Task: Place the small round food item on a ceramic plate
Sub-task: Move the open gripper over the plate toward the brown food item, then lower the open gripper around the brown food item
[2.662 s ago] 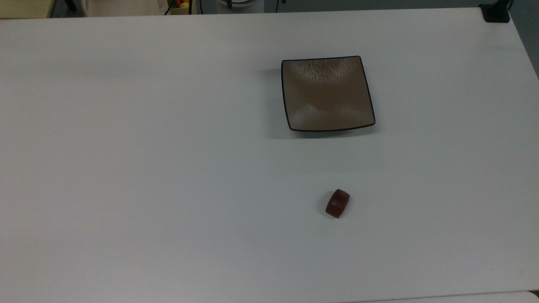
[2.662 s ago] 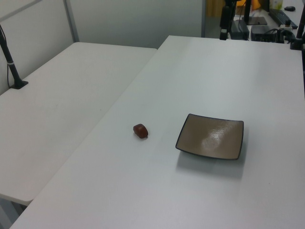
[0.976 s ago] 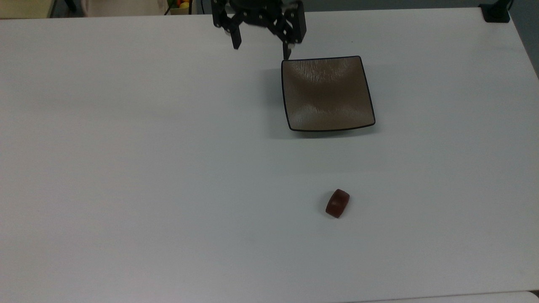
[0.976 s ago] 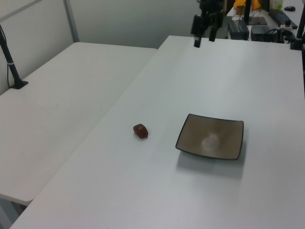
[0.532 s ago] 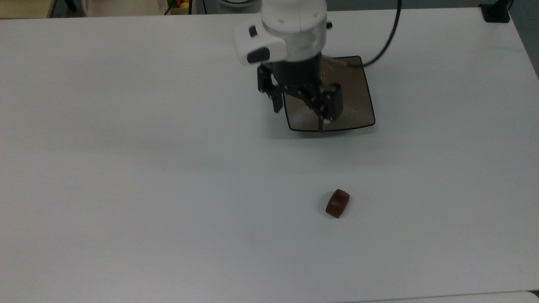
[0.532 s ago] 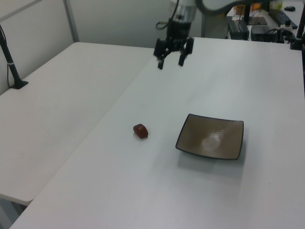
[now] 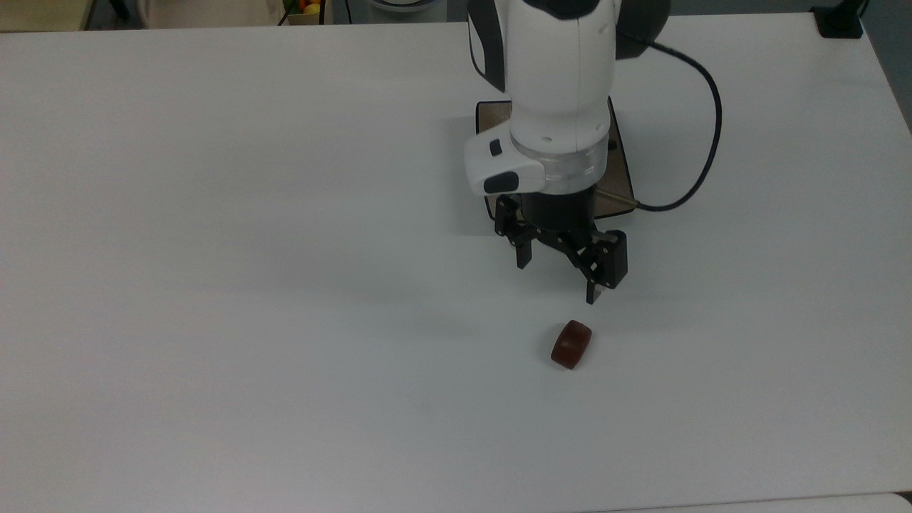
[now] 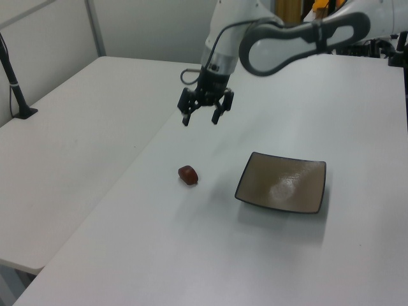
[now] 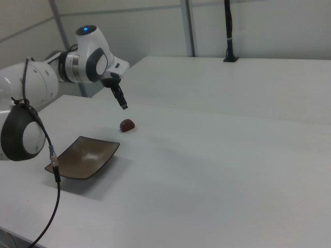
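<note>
The gripper (image 7: 558,281) is now seen past the plate (image 7: 623,187), where half a second ago it hung over the plate's near edge in the top view. It is held above the table (image 7: 214,285), its jaws spread wide with nothing between them. The food item (image 7: 571,344) is unmoved on the table, just below the fingertips in the top view, apart from the plate. In the left view the gripper (image 8: 200,120) is seen above the item (image 8: 188,174), not touching it.

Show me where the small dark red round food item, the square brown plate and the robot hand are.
small dark red round food item (image 7: 571,344), top view, its middle.
square brown plate (image 8: 282,185), left view, dished centre.
robot hand (image 8: 203,118), left view, between fingertips.
</note>
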Available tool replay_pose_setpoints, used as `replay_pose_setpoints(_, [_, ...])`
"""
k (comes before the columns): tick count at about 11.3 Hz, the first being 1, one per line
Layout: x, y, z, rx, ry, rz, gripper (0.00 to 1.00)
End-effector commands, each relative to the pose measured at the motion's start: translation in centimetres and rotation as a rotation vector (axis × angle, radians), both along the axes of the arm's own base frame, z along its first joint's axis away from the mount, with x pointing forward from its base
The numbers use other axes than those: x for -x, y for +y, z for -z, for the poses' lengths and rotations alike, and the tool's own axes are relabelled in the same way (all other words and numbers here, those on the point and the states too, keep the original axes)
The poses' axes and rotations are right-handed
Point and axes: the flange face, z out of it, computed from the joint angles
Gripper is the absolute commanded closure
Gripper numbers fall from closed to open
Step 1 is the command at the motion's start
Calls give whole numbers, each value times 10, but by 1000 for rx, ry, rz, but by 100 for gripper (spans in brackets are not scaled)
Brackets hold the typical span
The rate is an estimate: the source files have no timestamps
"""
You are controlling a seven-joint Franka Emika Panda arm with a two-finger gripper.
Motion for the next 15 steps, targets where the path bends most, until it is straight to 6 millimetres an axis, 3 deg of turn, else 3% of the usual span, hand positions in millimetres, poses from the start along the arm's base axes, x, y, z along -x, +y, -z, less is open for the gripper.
replay_pose_setpoints(1, [-10,29,34,28,-49,-10,0])
replay_pose_setpoints(7, [-4,60,97,145,-55,-24,0])
replay_pose_setpoints(15, [-6,71,124,218,-167,8,0])
